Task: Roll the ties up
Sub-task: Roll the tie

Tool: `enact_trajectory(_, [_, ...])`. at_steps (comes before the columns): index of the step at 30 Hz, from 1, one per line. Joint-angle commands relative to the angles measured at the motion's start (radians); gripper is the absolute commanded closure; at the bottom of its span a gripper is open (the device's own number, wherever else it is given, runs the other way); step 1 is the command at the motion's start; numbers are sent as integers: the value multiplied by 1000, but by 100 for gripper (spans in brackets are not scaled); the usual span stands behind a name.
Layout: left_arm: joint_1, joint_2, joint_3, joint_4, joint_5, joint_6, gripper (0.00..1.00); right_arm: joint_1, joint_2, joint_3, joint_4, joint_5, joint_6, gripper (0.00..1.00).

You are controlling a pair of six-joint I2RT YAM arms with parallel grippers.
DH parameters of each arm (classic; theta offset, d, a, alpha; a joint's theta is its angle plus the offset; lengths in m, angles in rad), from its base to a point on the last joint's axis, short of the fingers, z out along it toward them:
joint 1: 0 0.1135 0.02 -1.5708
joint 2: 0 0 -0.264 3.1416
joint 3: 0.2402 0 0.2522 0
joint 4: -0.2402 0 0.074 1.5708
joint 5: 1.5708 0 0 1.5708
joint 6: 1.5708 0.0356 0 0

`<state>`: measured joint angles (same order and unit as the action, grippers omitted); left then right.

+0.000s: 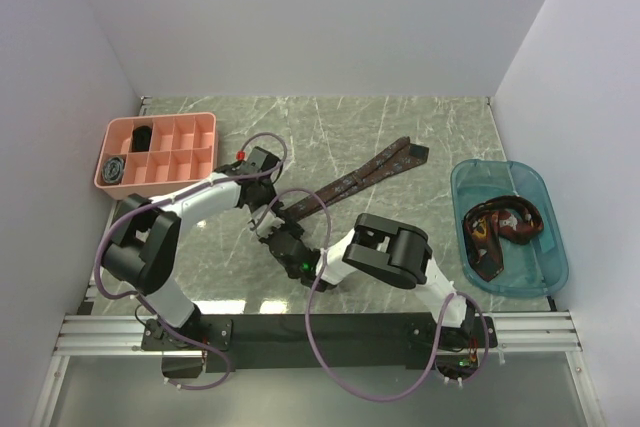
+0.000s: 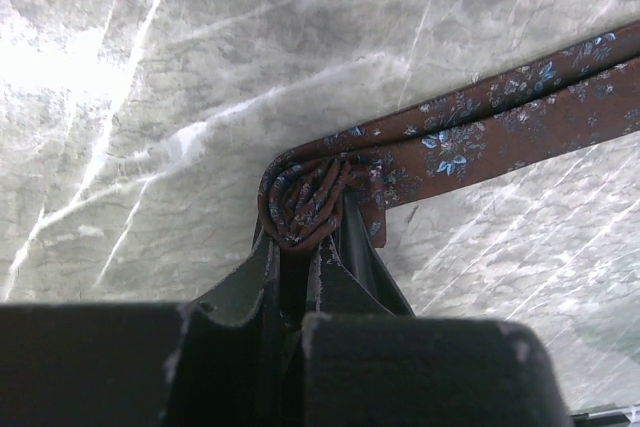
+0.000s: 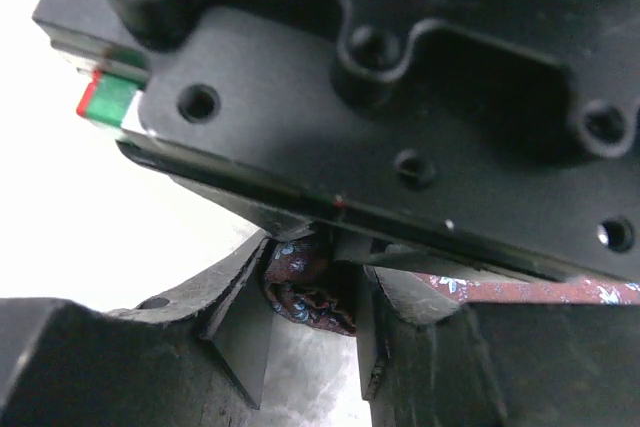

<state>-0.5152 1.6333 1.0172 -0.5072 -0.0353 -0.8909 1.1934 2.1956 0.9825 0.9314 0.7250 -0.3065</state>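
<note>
Tie [image 1: 352, 180], maroon floral: lies centre to upper right of top view, rolled end clamped in left gripper [image 2: 300, 252], likely as winding core. Right gripper [image 3: 312, 297] fingers flank roll, probably steadying; I cannot tell if gripping.

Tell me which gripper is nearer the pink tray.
Left. The left gripper sits just right of the pink tray, shut on the tie's coil; the right gripper lies farther off, fingers astride the same coil.

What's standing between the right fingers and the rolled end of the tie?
Nothing visible. The roll sits in the gap between the right fingers. The left fingers are shut on the same roll, so the two grippers are crowded close together there.
</note>
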Motion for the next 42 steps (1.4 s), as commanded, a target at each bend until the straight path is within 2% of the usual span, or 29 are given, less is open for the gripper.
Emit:
enact_trajectory(1, [26,-38,23,-47,41,18,99,-31,72,-15,-163,-18,53,92])
enact_trajectory(3, [38,-46,23,-45,44,20,99,-31,67,-19,-170,-29,78,100])
enact_trajectory(10, [141,-85,56,-51,121,50,85,-34,76,-13,-215,-61,107,100])
enact_trajectory(17, [196,-104,142,-109,115,89,65,-32,90,-5,-238,-79,118,100])
enact_trajectory(19, [204,-110,146,-106,118,89,64,-32,96,-1,-244,-78,116,100])
enact_trajectory(23, [213,-112,143,-108,117,89,54,-32,98,4,-259,-88,122,100])
enact_trajectory(28, [244,-171,138,-93,69,67,51,-34,76,-5,-281,-117,159,100])
enact_trajectory(33, [290,-272,74,-51,-14,27,51,-49,-5,-33,-335,-208,299,100])
enact_trajectory(35, [296,-325,35,-8,-31,15,51,-63,-49,-51,-367,-245,401,100])
enact_trajectory(37, [296,-369,-18,15,-34,-3,48,-86,-80,-70,-381,-305,461,100])
enact_trajectory(42, [294,-434,-165,110,-6,-45,42,-153,-197,-166,-350,-421,729,100])
